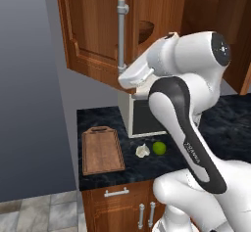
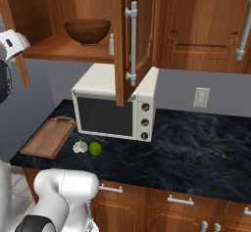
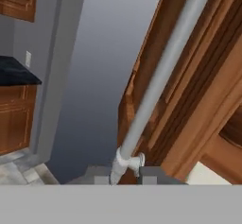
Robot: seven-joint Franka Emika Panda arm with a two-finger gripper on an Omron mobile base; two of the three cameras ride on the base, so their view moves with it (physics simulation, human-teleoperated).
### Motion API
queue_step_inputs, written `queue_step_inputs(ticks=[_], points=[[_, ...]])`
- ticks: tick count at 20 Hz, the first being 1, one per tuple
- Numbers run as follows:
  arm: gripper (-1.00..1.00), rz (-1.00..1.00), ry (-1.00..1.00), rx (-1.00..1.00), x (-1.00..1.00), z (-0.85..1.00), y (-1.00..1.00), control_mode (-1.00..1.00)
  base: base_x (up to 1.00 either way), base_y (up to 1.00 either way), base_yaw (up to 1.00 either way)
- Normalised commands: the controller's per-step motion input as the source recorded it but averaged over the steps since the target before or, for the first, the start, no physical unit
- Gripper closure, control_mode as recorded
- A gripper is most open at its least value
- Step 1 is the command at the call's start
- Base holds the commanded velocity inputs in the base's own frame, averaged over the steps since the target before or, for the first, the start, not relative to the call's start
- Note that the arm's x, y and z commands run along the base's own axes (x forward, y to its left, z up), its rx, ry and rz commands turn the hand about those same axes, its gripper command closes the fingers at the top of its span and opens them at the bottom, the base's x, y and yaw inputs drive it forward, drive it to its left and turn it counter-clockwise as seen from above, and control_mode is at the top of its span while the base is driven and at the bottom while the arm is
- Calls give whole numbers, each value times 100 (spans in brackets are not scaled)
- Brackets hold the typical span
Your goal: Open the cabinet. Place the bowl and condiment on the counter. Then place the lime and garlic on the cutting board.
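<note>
The cabinet's left door [image 1: 93, 25] stands swung open, and my gripper [image 3: 124, 175] is shut on the lower end of its grey bar handle [image 3: 156, 81], also seen as the handle [image 1: 121, 35] with the gripper [image 1: 123, 79] at its foot. Inside on the shelf sit the dark wooden bowl [image 2: 88, 30] and, next to it, the small white condiment [image 2: 112, 44], partly hidden by the right door [image 2: 125, 55]. On the black counter [image 2: 196, 143] lie the garlic [image 2: 80, 147] and the lime [image 2: 95, 149], beside the cutting board [image 2: 49, 137].
A white microwave [image 2: 115, 106] stands on the counter under the cabinet, right behind the garlic and lime. The open right door hangs out over it. A wall outlet [image 2: 201, 97] is on the backsplash. Base cabinets with drawers [image 1: 117, 201] run below.
</note>
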Motion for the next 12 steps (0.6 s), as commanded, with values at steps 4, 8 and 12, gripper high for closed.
queue_step_inputs(ticks=[4,8,12], points=[[-100,-10,0,23,-49,34,-76,-100,0,0,0],[-100,-12,5,38,-21,36,-96,-100,0,0,0],[-100,-15,14,43,6,45,-70,-100,0,0,0]])
